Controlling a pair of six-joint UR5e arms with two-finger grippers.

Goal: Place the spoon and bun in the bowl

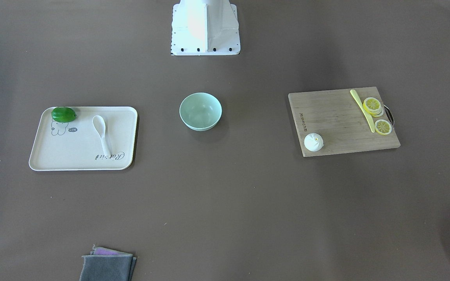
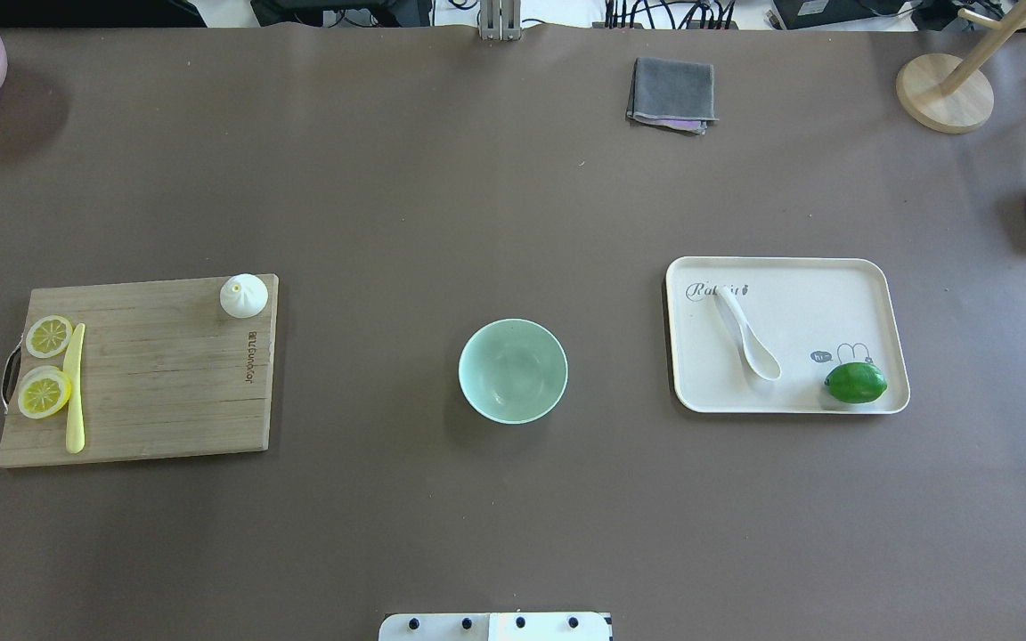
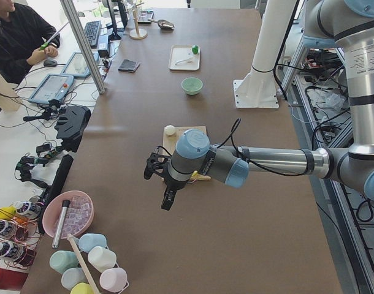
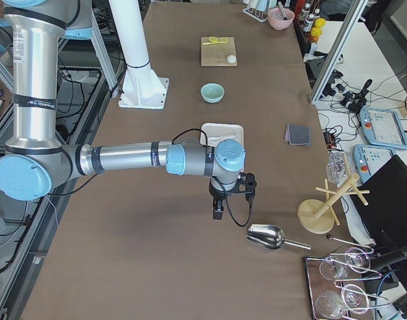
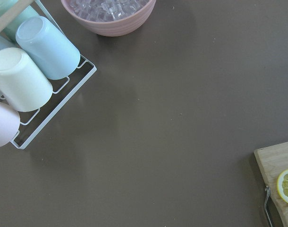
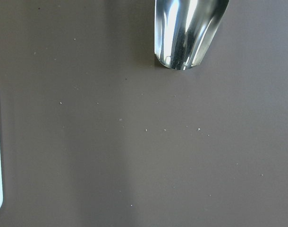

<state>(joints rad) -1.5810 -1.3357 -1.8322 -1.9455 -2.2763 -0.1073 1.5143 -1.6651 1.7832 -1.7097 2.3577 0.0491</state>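
Note:
The mint-green bowl point(image 2: 513, 370) stands mid-table, with nothing in it. The white spoon point(image 2: 747, 334) lies on a cream tray point(image 2: 869, 276) to the bowl's right in the overhead view. The white bun point(image 2: 243, 296) sits on the far corner of a wooden cutting board point(image 2: 157, 383) to the bowl's left. My left gripper point(image 3: 167, 201) shows only in the exterior left view, hovering past the board's outer end. My right gripper point(image 4: 218, 210) shows only in the exterior right view, hovering between the tray and a metal scoop point(image 4: 267, 237). Both are wide open.
A yellow knife point(image 2: 75, 387) and lemon slices point(image 2: 44, 392) lie on the board. A green lime point(image 2: 856, 382) is on the tray. A grey cloth point(image 2: 671, 93), a wooden stand point(image 2: 945, 89), a pink ice bowl point(image 5: 108, 14) and a cup rack point(image 5: 30, 71) sit at the table's edges.

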